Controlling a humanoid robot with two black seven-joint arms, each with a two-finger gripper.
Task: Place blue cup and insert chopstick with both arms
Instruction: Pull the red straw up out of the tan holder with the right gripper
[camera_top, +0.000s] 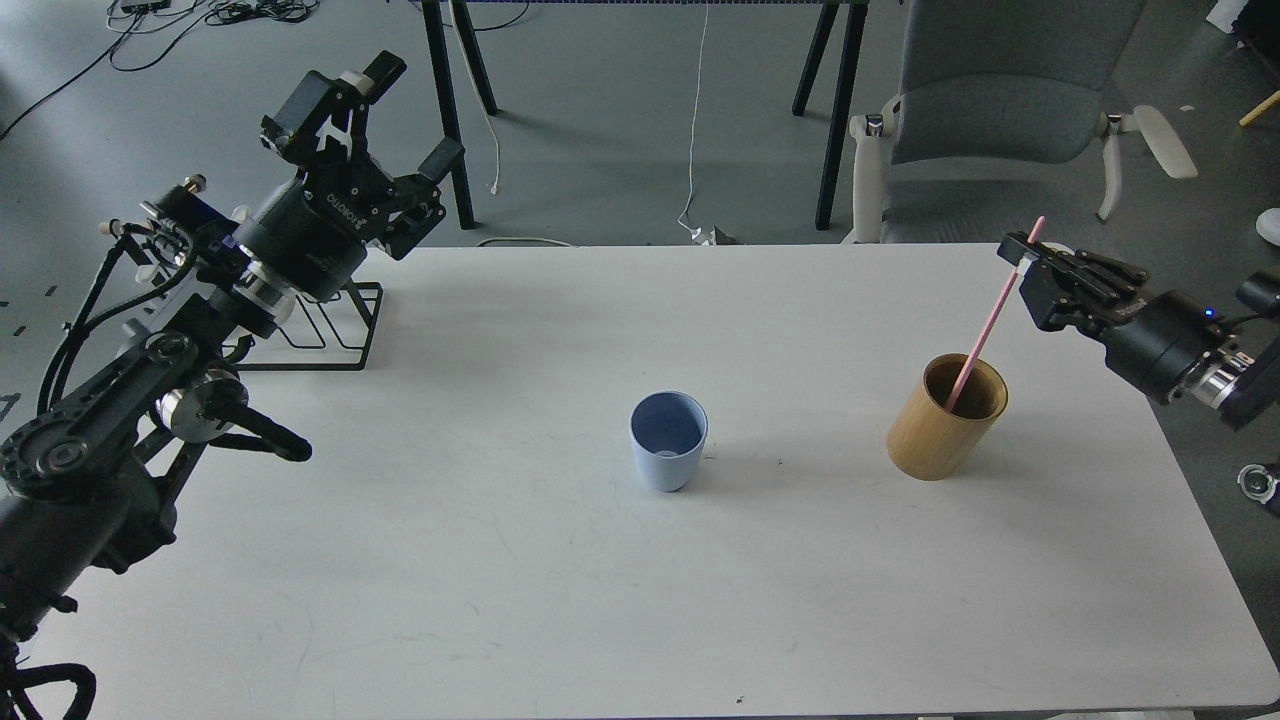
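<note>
ROBOTIQ-marked left jaws (400, 110) spread, empty; right jaws (1022, 250) pinching pink chopstick (985, 330) above bamboo holder (940, 425).

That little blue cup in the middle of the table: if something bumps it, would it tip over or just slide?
The blue cup probably tips fairly easily: it narrows toward its base and stands upright, untouched, on the smooth white table. It looks empty and like thin plastic, so likely light; a low nudge might just slide it. Once on its side, its tapered round shape would probably roll in a curve.
</note>
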